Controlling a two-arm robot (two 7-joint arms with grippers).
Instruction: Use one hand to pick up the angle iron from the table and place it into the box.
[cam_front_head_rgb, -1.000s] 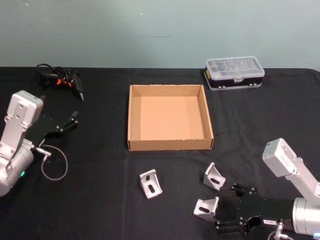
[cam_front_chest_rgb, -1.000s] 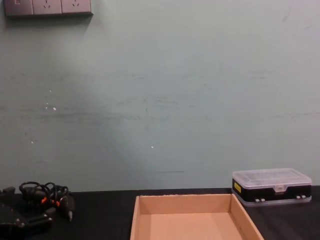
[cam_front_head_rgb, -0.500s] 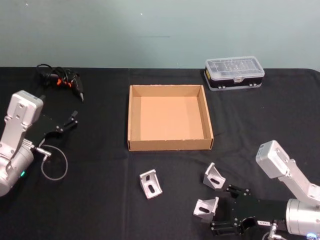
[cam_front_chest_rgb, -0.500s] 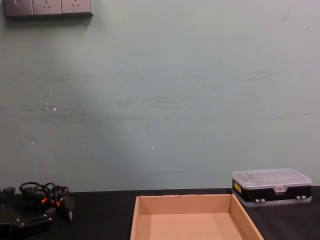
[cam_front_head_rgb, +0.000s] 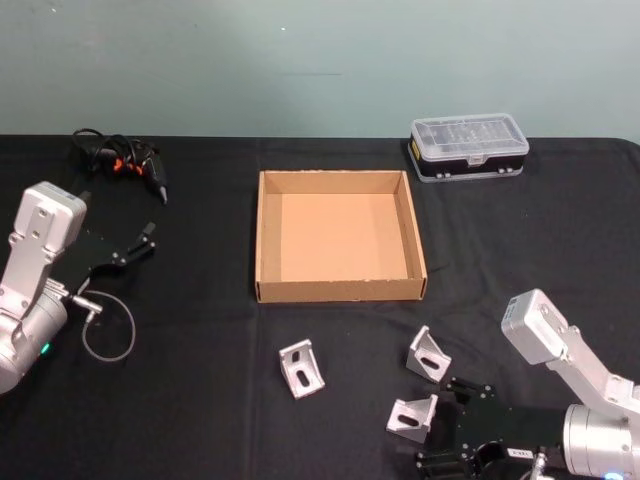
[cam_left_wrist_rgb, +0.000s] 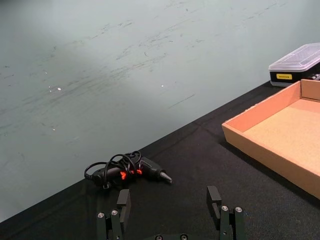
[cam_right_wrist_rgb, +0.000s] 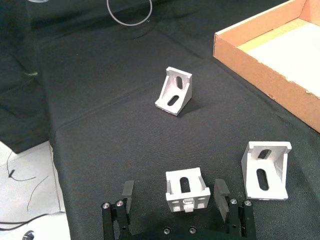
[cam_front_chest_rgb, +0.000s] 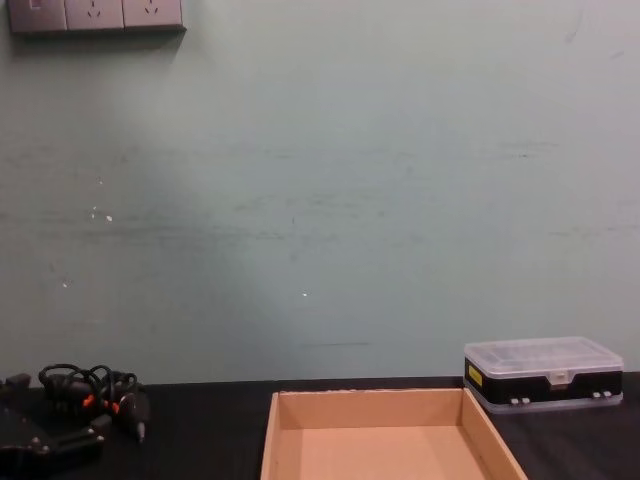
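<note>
Black table: box empty, all 3 angle irons loose in front of it. Right gripper sits spread around the nearest angle iron, ungrasped; closing, lift and placing remain. Left gripper parked left, fingers apart.

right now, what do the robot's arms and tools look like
The left arm and right arm are silver-grey with boxy links. The left tool and right tool are black, two flat fingers each. A grey cable loops off the left arm.
</note>
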